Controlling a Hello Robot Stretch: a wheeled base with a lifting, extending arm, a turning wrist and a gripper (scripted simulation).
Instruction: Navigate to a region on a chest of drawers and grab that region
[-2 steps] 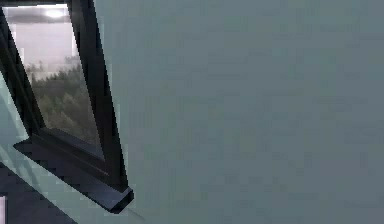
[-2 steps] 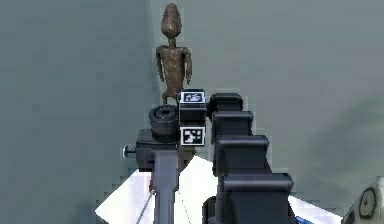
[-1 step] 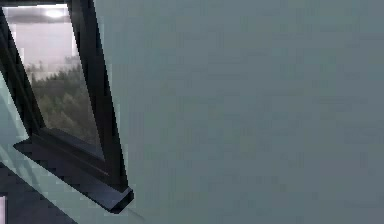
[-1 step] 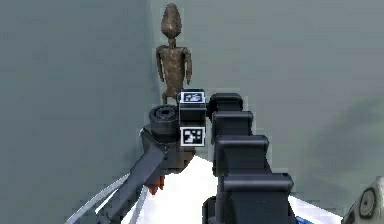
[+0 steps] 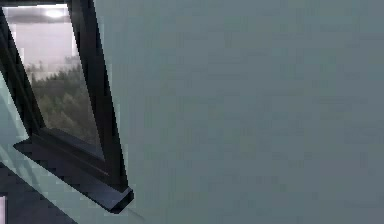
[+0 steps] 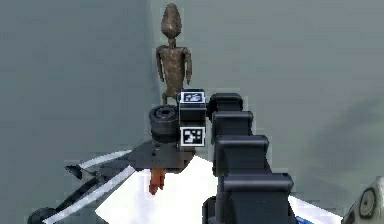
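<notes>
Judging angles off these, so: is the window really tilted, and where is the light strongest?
Forward view: the window frame leans only in the picture; brightest glow at the pane top. Arm side view: the white surface below is brightest, the statue against dim grey wall.

The wall is a flat grey-green. At the left, the window frame is black; its pane is pale white at the top and mottled dark green and brown lower down. The statue is brown. The arm and tool are black, and the two squares are white with black marks. The top below them is white, with a small orange-red blob on it.
</notes>
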